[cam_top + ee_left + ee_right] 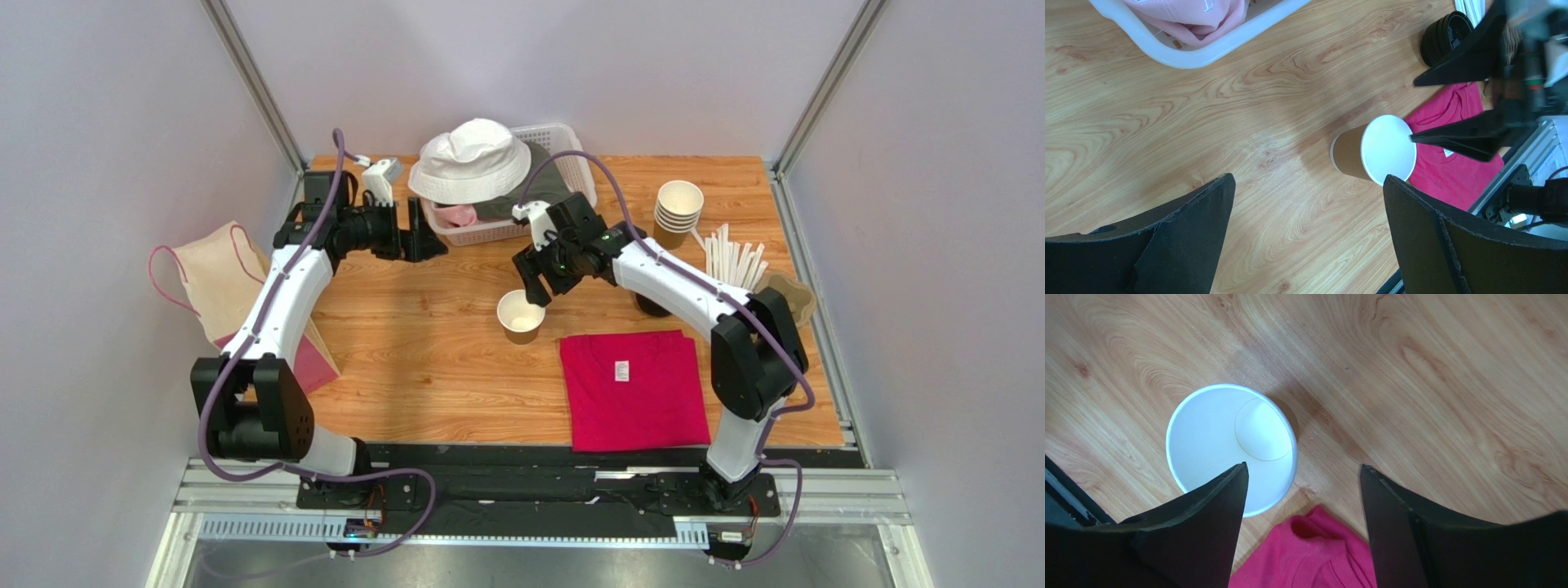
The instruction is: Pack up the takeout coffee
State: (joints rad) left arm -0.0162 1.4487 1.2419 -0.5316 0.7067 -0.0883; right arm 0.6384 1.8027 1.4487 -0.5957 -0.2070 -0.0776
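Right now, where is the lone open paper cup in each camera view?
Top external: cup at centre, above-left of the pink shirt.
Left wrist: cup right of centre, shirt to its right.
Right wrist: cup left of centre, shirt below it.
Shared landmark: the pink shirt.

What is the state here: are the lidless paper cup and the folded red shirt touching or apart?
Apart. The top external view shows a strip of bare table between the paper cup and the red shirt; the right wrist view shows wood between them too.
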